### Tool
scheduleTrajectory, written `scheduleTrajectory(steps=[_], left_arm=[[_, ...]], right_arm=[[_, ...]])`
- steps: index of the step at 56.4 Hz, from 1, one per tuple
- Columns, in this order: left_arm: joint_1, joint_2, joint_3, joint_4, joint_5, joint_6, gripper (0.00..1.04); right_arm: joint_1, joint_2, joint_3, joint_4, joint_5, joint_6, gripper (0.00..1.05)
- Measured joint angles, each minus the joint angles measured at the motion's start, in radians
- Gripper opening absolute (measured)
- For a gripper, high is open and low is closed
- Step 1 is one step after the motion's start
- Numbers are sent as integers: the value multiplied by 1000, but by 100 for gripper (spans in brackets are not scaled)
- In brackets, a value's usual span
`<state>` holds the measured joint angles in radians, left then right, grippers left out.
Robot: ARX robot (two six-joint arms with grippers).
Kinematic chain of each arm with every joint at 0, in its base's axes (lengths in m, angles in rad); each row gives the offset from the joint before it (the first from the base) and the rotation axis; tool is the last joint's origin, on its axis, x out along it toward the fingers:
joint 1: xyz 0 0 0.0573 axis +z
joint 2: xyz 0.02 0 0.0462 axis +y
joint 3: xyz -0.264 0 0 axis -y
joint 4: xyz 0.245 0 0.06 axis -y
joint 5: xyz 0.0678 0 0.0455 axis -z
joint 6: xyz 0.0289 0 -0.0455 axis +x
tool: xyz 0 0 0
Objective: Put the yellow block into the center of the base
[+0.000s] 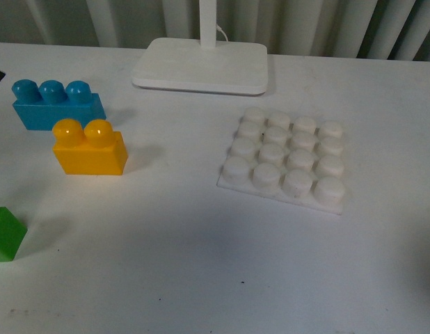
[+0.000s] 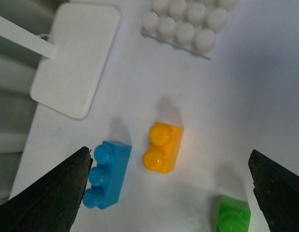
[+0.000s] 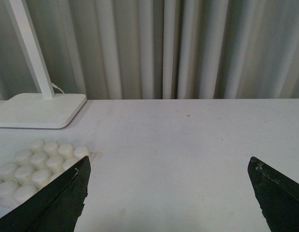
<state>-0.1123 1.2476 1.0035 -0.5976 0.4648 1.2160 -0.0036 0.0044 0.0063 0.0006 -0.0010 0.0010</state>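
The yellow block [image 1: 90, 147] stands on the table at the left in the front view, studs up, just in front of a blue three-stud brick [image 1: 56, 104]. The white studded base [image 1: 285, 157] lies to its right, with no brick on it. Just the tip of my left gripper shows at the left edge of the front view. In the left wrist view my left gripper [image 2: 169, 157] is open and empty, hovering above the yellow block [image 2: 163, 147], with the base [image 2: 188, 21] farther off. In the right wrist view my right gripper [image 3: 170, 166] is open and empty over bare table, with the base [image 3: 38, 164] beside one finger.
A smooth white lamp stand [image 1: 201, 65] with its pole sits at the back, behind the base. A green block [image 1: 6, 234] lies at the table's left front edge; it also shows in the left wrist view [image 2: 233, 214]. Curtains hang behind the table.
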Motion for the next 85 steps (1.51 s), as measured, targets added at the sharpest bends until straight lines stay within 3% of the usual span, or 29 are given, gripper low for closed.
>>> scheduleTrajectory(steps=[5, 12, 25, 82, 85], left_arm=[[-1, 97, 102, -151, -54, 134, 98], [-3, 190, 177, -209, -102, 204, 98], [0, 350, 248, -185, -169, 226, 98], [-72, 616, 312, -109, -246, 205, 98], [-76, 622, 314, -109, -248, 206, 93]], right_arm=[[0, 0, 0, 0, 0, 0, 96], [0, 0, 0, 0, 0, 0, 96], [0, 0, 0, 0, 0, 0, 96], [0, 0, 0, 0, 0, 0, 96], [0, 0, 0, 0, 0, 0, 96]])
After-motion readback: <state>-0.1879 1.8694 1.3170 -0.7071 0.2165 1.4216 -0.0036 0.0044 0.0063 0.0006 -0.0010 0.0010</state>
